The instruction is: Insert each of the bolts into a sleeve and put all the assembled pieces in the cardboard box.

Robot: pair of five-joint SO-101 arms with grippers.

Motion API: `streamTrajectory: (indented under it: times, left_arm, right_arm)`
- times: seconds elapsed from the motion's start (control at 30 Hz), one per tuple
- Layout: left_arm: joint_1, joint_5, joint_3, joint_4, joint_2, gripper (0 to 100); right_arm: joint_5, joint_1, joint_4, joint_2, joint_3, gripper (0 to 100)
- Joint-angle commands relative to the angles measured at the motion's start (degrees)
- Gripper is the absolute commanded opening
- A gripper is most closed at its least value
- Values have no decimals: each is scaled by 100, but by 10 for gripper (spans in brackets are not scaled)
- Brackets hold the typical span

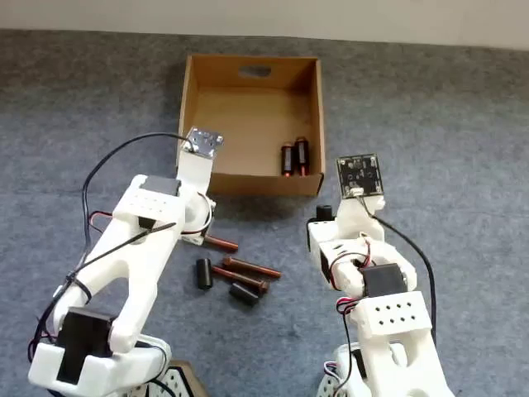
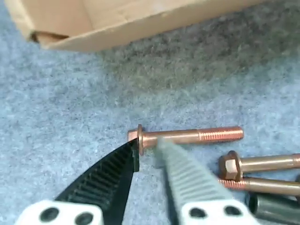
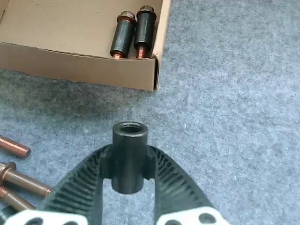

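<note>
My left gripper (image 2: pixel 149 146) is low over the carpet and open by a narrow gap. Its black and grey fingertips straddle the head end of a copper bolt (image 2: pixel 192 136) lying flat. Two more bolts (image 1: pixel 250 267) (image 1: pixel 240 278) and two loose black sleeves (image 1: pixel 203 273) (image 1: pixel 244 294) lie between the arms. My right gripper (image 3: pixel 127 159) is shut on an upright black sleeve (image 3: pixel 127 140), held in front of the cardboard box (image 1: pixel 248 184). Two assembled pieces (image 1: pixel 288 159) (image 1: pixel 302 155) lie in the box's front right corner.
The grey carpet spreads wide to the right of the box and the right arm. The box's front wall (image 3: pixel 79 63) stands close ahead of both grippers. Cables loop from each arm.
</note>
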Motion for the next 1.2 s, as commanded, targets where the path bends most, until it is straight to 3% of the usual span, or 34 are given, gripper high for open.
streamTrajectory:
  times: [0.0,0.27,0.47,0.57,0.83,1.17]
  left_arm:
    - [-66,70,-251,35,-84,207]
    - [-40,1512,-338,132,-75,155]
    - [-48,4369,-321,123,-22,154]
    - [-40,5275,-321,123,-22,154]
    - [-4,5442,-136,97,-57,151]
    - [-4,6945,-101,123,207,154]
  right_arm:
    - [-26,4,-101,4,-40,5]
    - [-26,4,-101,4,-40,5]
    - [-26,4,-101,4,-40,5]
    - [-26,4,-92,4,-31,5]
    - [-26,4,-92,4,-31,5]
    - [-26,4,-92,13,-31,5]
